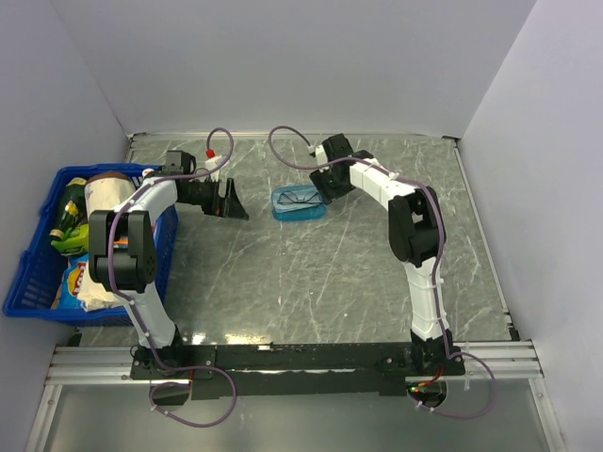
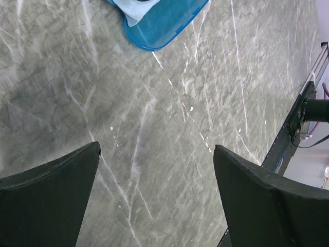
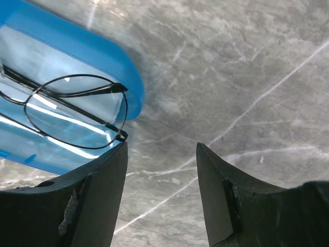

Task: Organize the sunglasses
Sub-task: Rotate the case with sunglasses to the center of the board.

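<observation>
The right gripper (image 3: 162, 154) hangs half open and empty just beside the blue case (image 3: 110, 62), near the far edge of the desk (image 1: 311, 282). The sunglasses (image 3: 77, 110) already lie inside it; probably only closing remains, while the left gripper (image 2: 157, 149) gapes empty.

One pair of thin black wire-framed sunglasses (image 3: 72, 110). One translucent blue oblong clamshell case (image 3: 110, 56). One pale light-blue cloth (image 2: 134, 9). One blue plastic lattice basket (image 1: 28, 282), holding one brown-lidded cylindrical tub (image 1: 105, 184), one blue-and-yellow crisp bag (image 1: 77, 278) and further packets too overlapped to count. Two white-and-black robot arms (image 1: 155, 198) (image 1: 415, 231).
</observation>
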You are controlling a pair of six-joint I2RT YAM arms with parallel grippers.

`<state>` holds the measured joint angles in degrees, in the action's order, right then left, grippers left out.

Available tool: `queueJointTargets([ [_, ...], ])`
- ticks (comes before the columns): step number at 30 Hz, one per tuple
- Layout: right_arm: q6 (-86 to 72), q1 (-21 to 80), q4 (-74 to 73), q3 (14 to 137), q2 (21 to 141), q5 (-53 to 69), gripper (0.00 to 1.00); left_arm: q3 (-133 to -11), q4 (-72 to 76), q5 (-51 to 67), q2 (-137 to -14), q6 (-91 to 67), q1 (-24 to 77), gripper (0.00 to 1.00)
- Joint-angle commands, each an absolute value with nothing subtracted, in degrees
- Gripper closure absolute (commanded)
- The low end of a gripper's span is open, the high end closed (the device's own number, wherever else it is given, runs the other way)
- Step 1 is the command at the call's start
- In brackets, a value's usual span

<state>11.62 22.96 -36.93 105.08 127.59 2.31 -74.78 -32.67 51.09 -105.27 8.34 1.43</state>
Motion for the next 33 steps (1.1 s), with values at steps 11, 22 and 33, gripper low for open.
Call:
queueJointTargets([
  [11,11.7,24.1,-36.8,107.4,128.8,0.1,0.37,-75.1,-33.3,52.5,-105.6,9.8,1.3,0.03],
  [22,11.7,21.4,-33.2,104.2,123.0,5.4,0.37,-75.1,-33.2,52.7,-106.5,9.7,1.4,0.03],
  [33,16.1,20.6,-37.9,120.2,132.4,-2.3,0.34,-75.9,-33.3,50.8,-106.2,9.3,4.9,0.03],
])
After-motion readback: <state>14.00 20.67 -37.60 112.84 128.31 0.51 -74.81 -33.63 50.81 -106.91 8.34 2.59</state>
